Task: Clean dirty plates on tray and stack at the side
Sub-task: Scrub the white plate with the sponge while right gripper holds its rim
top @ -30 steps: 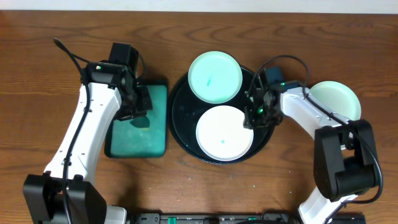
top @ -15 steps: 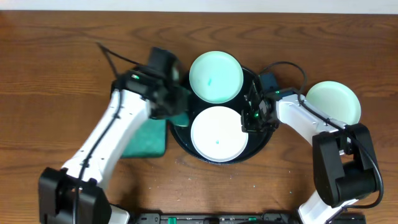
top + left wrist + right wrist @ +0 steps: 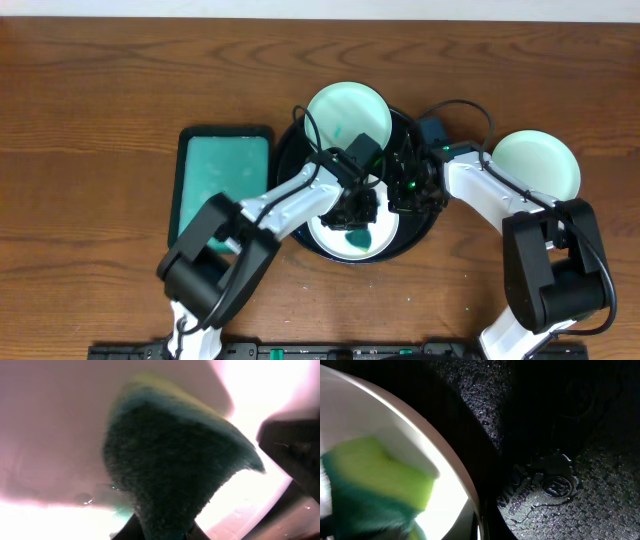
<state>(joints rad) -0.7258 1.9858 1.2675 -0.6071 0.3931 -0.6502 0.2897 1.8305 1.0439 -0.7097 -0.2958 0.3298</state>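
- White plate: lies flat in the front half of the black tray, hollow face up. It is round, so no long axis is defined.
- Handling (judged): stiff, glossy, probably slippery and brittle. The raised rim is the place to pinch; a flat face offers no hold.
- Sponge: soft, green and yellow, pressed on the plate's face.
- Left gripper: jaws closed on the sponge, over the plate.
- Right gripper: jaws fully closed at the plate's right rim; whether the rim is pinched cannot be told.
- Mint plate: on the tray's rear edge, face up.
- Third plate: on the bench, right of the tray.
- Teal tray: left of the black tray.
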